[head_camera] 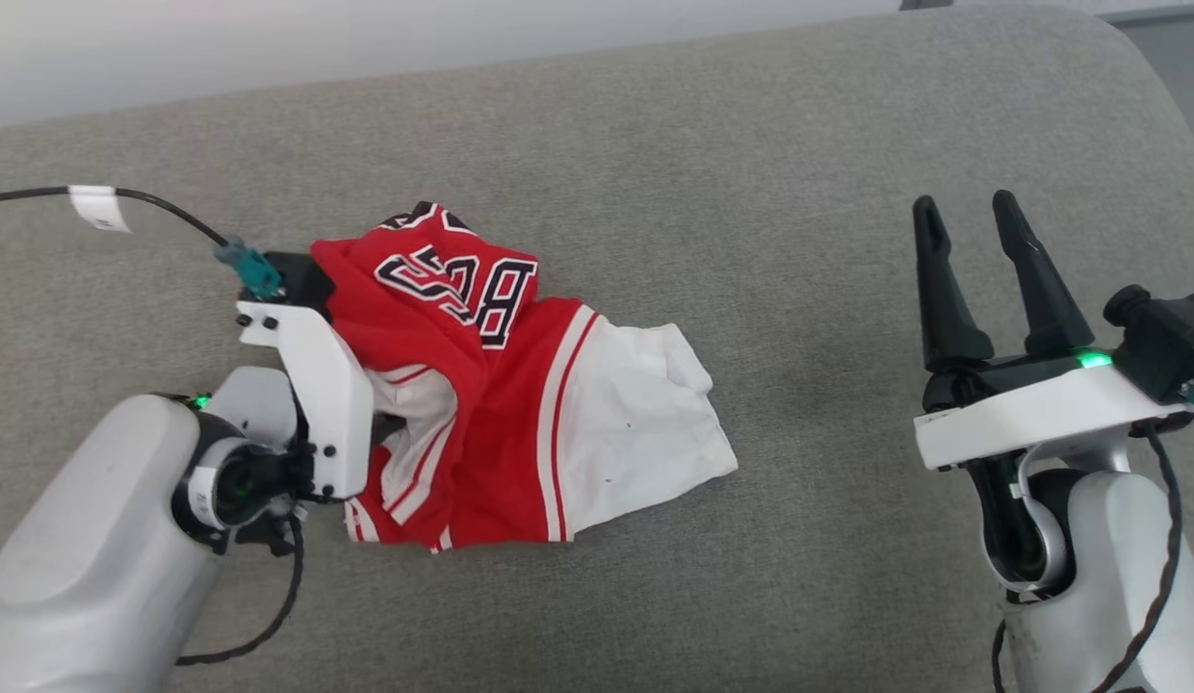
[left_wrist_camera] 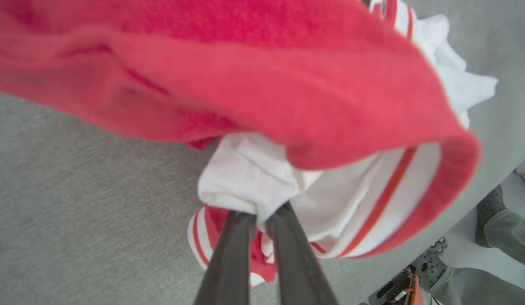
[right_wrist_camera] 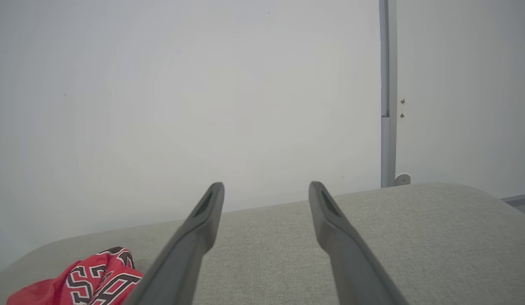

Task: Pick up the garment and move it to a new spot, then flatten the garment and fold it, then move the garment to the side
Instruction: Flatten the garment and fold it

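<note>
The garment (head_camera: 520, 404), a red jersey with white sleeves, striped trim and black lettering, lies crumpled left of centre on the grey cushion (head_camera: 751, 192). My left gripper (left_wrist_camera: 262, 214) is shut on a white fold of the garment (left_wrist_camera: 245, 178), with a red layer arching beyond the fingers; in the head view the cloth hides those fingertips behind the white wrist plate. My right gripper (head_camera: 968, 217) stands open well to the right, above bare cushion, nothing between its fingers. The right wrist view shows that gripper (right_wrist_camera: 266, 192) open and a red lettered corner of the garment (right_wrist_camera: 93, 279) at lower left.
A black cable with a white tag (head_camera: 101, 207) runs to the left wrist. The cushion's curved edge (left_wrist_camera: 478, 203) drops off near a person's foot and trouser leg (left_wrist_camera: 499, 224). A pale wall (right_wrist_camera: 182, 84) with a vertical conduit (right_wrist_camera: 386, 84) stands behind.
</note>
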You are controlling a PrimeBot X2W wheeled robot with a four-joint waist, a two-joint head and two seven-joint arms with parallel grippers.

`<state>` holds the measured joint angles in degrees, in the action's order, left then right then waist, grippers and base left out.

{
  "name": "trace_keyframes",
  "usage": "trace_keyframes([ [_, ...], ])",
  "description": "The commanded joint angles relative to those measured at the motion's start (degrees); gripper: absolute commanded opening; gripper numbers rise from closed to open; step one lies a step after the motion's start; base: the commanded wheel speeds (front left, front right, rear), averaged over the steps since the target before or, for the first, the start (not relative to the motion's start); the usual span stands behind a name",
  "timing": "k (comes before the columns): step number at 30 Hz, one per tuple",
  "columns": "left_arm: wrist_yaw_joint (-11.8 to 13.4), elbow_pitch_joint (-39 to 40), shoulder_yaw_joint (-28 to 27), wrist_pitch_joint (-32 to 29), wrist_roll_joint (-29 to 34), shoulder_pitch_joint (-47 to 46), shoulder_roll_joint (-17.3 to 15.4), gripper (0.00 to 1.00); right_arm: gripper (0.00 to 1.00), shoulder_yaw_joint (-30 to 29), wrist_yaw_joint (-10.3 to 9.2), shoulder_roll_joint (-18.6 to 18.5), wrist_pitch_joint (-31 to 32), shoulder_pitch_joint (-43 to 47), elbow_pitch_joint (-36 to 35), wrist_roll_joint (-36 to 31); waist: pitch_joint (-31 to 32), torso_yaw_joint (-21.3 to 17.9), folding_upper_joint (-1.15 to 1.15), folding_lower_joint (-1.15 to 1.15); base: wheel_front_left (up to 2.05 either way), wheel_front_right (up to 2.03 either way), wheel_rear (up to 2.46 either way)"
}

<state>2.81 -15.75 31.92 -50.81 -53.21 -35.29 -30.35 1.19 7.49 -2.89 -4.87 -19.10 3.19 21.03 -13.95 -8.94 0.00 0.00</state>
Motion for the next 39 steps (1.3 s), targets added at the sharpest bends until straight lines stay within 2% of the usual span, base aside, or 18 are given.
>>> trace_keyframes([
  [1,0.20,0.22,-0.66,0.47,-0.42,-0.52,-0.19,0.00,1.00,-0.32,0.00,-0.04,0.25,0.48,-0.18,-0.49,0.26,0.47,0.00,0.00,0.00,0.00,0.00],
  [6,1.75,3.72,-3.31,0.99,-2.60,0.67,-1.21,0.00,1.00,-1.13,0.00,-0.04,1.02,0.95,-0.44,-0.82,1.00,2.33,0.00,0.00,0.00,0.00,0.00],
  [15,5.38,11.70,-8.67,1.32,-5.98,6.06,-5.58,0.00,1.00,-1.88,0.00,-0.04,1.95,1.45,-1.04,-0.97,1.31,4.69,0.00,0.00,0.00,0.00,0.00],
  [18,5.46,12.97,-8.64,1.13,-5.62,7.18,-6.59,0.00,1.00,-1.81,0.00,-0.03,2.19,1.44,-0.95,-0.93,1.36,5.08,0.00,0.00,0.00,0.00,0.00],
  [23,4.92,13.15,-7.11,-0.16,-4.55,5.74,-6.38,0.00,1.00,-1.35,0.00,-0.04,2.38,0.78,-1.05,-0.83,1.50,5.32,0.00,0.00,0.00,0.00,0.00],
  [24,4.72,12.95,-6.57,-0.47,-4.28,4.90,-6.27,0.03,1.00,-1.37,0.00,-0.04,2.39,0.67,-1.05,-0.78,1.53,5.37,0.00,0.00,0.00,0.00,0.00],
  [25,4.39,12.55,-5.92,-0.99,-4.09,4.21,-6.04,0.30,1.00,-1.32,0.00,-0.03,2.39,0.60,-1.03,-0.76,1.58,5.44,0.00,0.00,0.00,0.00,0.00],
  [26,4.44,11.88,-5.29,-1.64,-3.83,3.65,-5.65,0.62,1.00,-1.26,0.00,-0.03,2.40,0.56,-0.99,-0.77,1.63,5.51,0.00,0.00,0.00,0.00,0.00],
  [27,4.52,11.23,-4.68,-2.32,-3.55,3.02,-5.37,1.00,1.00,-1.20,0.00,-0.04,2.42,0.52,-0.94,-0.68,1.67,5.57,0.00,0.00,0.00,0.00,0.00],
  [39,1.73,3.71,-0.39,-4.46,0.01,-3.21,-4.04,1.00,1.00,-1.10,0.00,-0.03,3.29,0.60,-1.47,-1.08,2.06,5.46,0.00,0.00,0.00,0.00,0.00],
])
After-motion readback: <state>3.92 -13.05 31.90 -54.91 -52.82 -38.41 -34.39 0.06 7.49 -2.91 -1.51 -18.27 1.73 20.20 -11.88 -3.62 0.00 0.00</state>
